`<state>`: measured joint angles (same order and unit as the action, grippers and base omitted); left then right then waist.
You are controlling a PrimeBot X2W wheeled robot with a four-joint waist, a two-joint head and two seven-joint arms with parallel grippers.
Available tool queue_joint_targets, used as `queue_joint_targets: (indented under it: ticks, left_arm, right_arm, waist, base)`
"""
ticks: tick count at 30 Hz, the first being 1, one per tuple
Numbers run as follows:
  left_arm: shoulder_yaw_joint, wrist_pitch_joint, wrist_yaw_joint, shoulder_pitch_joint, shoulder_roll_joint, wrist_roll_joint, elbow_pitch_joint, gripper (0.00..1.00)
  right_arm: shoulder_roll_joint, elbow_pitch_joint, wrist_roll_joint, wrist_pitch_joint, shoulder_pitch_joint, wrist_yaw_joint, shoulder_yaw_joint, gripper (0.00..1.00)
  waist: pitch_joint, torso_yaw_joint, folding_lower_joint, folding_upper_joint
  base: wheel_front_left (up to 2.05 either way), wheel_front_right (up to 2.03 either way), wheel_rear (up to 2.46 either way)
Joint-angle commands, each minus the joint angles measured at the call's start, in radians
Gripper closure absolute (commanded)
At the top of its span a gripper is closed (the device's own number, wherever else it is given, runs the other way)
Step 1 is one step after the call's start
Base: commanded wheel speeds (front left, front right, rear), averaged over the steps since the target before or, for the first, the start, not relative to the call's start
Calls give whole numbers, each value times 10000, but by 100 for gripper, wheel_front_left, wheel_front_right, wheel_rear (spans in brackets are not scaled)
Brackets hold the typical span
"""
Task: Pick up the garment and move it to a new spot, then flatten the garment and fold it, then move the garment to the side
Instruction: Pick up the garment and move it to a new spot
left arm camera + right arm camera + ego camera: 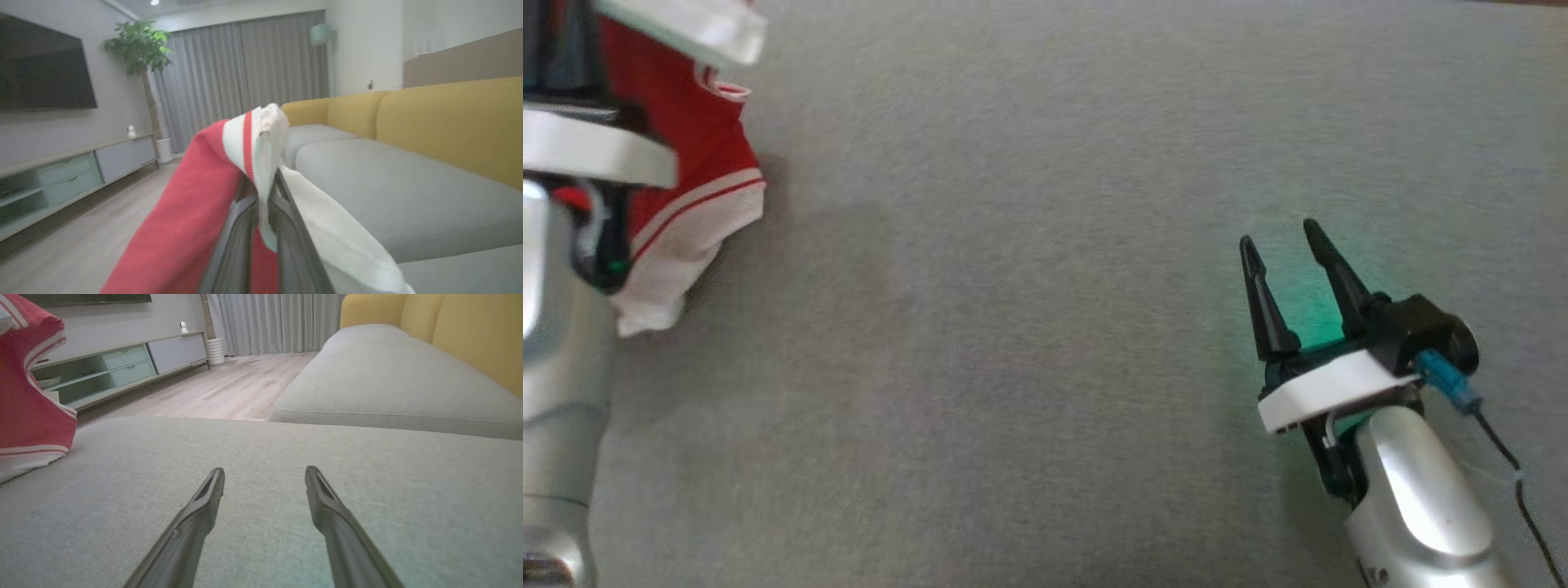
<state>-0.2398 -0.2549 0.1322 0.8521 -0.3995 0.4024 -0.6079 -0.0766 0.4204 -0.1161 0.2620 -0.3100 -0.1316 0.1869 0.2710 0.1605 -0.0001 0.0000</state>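
Observation:
The garment (698,188) is red cloth with white striped trim, hanging at the head view's left edge with its lower end near the grey cushion (1013,327). In the left wrist view my left gripper (265,192) is shut on the garment (196,212), and a fold of white trim sticks up between the dark fingers. My left forearm (560,327) covers part of the cloth. Low over the cushion at the lower right, my right gripper (1282,237) is open and holds nothing. In the right wrist view the right gripper (264,477) points across bare cushion, with the garment (32,404) hanging at far left.
A yellow sofa back (449,126) runs behind the grey seat cushions (388,375). Beyond the cushion edge lie wood floor (229,388), a low TV cabinet (122,367), a plant (139,49) and grey curtains (245,73).

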Motion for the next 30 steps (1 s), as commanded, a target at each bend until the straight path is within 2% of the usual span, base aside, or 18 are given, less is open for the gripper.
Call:
queue_joint_targets:
  ticks: [1, 5, 8, 15, 16, 17, 18, 24, 30]
  left_arm:
    - [22, -64, -16, 246, -404, 61, 585, 100]
    - [-998, 37, -16, 97, 194, 452, 1617, 100]
    - [-1726, 68, -16, -19, 897, 573, 2097, 100]
    - [-2720, -23, -16, -787, 2745, 1118, 1714, 100]
    - [-2817, -34, -16, -994, 2891, 1186, 1507, 85]
    - [-2864, -45, -16, -1203, 2998, 1225, 1288, 19]
    - [-2866, -53, -19, -1415, 3080, 1271, 1068, 0]
    - [-2171, -64, -295, -2681, 3193, 1053, 550, 0]
    - [-662, -66, -801, -4535, 2767, 39, 971, 0]
  right_arm:
    - [125, -250, -91, -3, 137, 9, 141, 0]
    - [196, -225, -127, -2, 356, 9, 24, 0]
    - [226, -221, -124, -2, 462, 9, -54, 0]
    - [257, -223, -245, -2, 497, 9, -12, 0]
    - [258, -212, -303, -2, 489, 9, 18, 0]
    - [259, -199, -354, -2, 478, 9, 46, 0]
    - [260, -187, -397, -2, 462, 9, 75, 0]
    - [262, -125, -574, -2, 353, 9, 80, 0]
    - [262, -146, -651, -2, 374, 9, -171, 0]
  waist:
    - [-564, -735, 1, 0]
    - [-839, -1450, 1, 0]
    - [-925, -1879, 1, 0]
    - [-848, -2399, 1, 0]
    - [-837, -2429, 1, 0]
    - [-828, -2449, 1, 0]
    - [-816, -2464, 1, 0]
    - [-807, -2405, 1, 0]
    - [-1031, -2136, 1, 0]
  base:
    - [0, 0, 0]
    - [0, 0, 0]
    - [0, 0, 0]
    - [0, 0, 0]
    - [0, 0, 0]
    - [0, 0, 0]
    - [0, 0, 0]
    - [0, 0, 0]
    - [0, 0, 0]
